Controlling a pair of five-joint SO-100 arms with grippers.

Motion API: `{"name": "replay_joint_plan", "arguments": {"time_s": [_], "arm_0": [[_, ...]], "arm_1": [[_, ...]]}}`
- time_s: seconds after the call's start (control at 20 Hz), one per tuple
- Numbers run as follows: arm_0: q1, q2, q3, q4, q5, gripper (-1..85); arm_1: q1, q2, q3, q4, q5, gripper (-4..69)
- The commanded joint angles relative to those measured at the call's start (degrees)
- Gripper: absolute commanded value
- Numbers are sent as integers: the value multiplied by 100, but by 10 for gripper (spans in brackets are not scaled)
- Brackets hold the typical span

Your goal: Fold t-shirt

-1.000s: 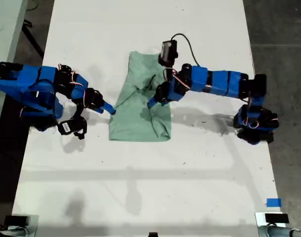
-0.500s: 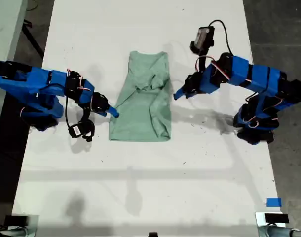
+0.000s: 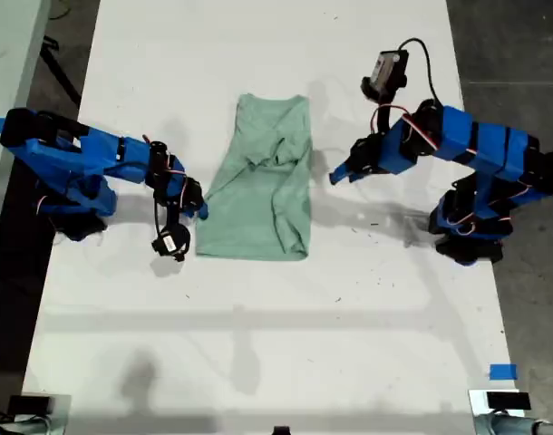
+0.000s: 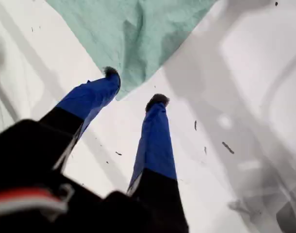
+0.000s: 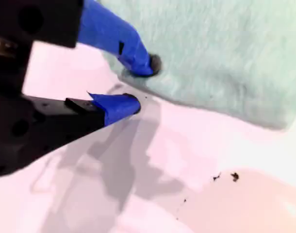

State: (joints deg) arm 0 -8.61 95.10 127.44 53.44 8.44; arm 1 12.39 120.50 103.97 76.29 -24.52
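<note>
T-shirt [image 3: 263, 195]: pale mint, folded into a wrinkled upright panel, lying between the two grippers on a white table [image 3: 258, 344]. My second gripper [image 3: 200, 209] sits low at the cloth's near edge, jaws narrowly parted, one fingertip [image 5: 150, 65] on the hem and the other on bare table. My first gripper [image 3: 335, 175] hangs just short of the opposite edge, jaws wide and empty. Bare tabletop lies behind both grippers. A blue tape patch [image 3: 502, 372] lies well apart.
</note>
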Motion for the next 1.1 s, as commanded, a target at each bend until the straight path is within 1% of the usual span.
{"name": "replay_joint_plan", "arguments": {"time_s": [0.0,0.2,0.4,0.5,0.7,1.05], "arm_0": [[-114,-35,-501,-123,-70,0],[-53,167,-642,149,-79,0],[-316,650,-712,1125,-105,0],[-396,923,-729,1380,-105,0],[-70,712,-1556,1582,-105,0],[492,-923,-3604,1661,26,0]], "arm_1": [[-44,396,70,-264,53,156],[-9,554,290,-369,53,150],[-9,668,466,-431,79,144],[-9,756,598,-492,105,142],[-9,853,765,-563,141,137],[-35,896,870,-606,193,128]]}}
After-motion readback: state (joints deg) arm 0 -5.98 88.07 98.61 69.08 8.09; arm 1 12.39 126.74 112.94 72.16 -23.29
